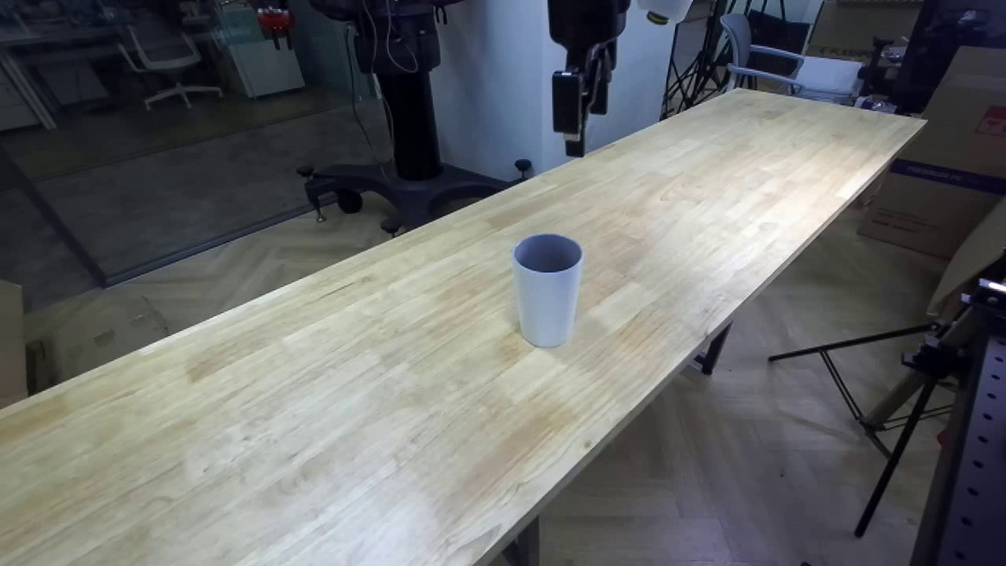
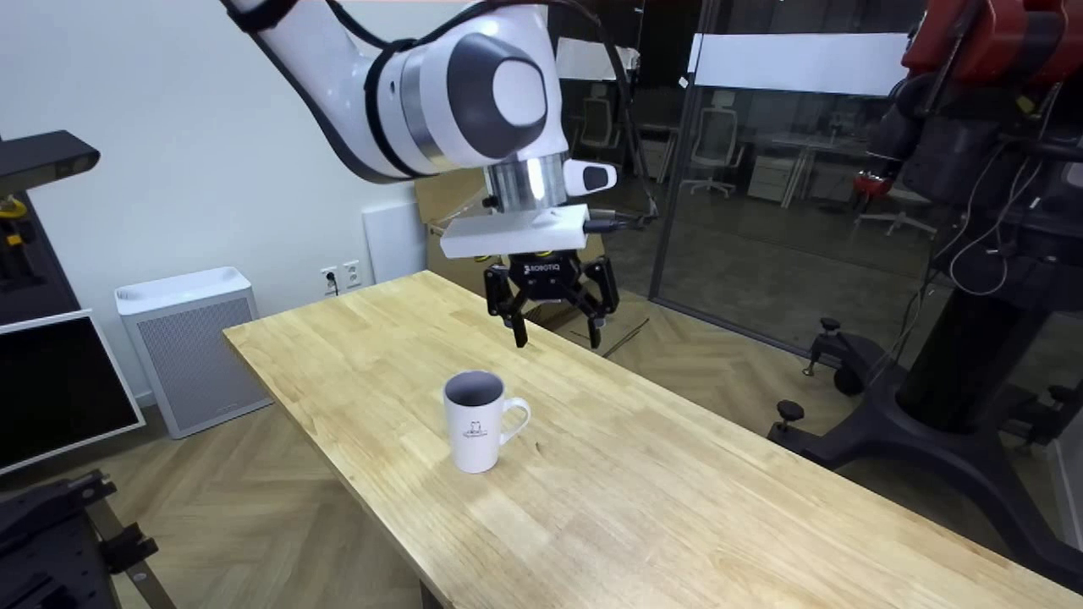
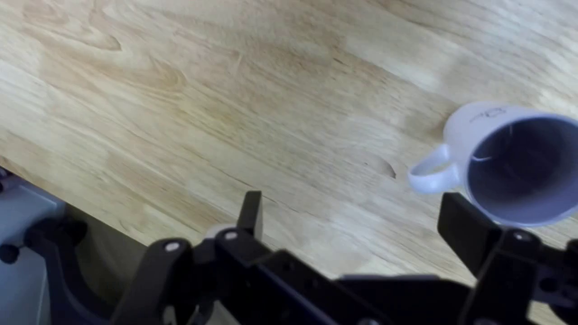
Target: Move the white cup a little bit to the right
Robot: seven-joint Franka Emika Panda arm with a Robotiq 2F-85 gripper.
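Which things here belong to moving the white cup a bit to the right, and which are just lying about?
For the job:
white cup
fingers, open
wooden table, under the cup

Just around:
cardboard box
dark screen
black stand

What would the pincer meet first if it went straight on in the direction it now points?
Most likely the tabletop: the pincer points down, and the white cup seems to stand off to one side, though depth is uncertain.
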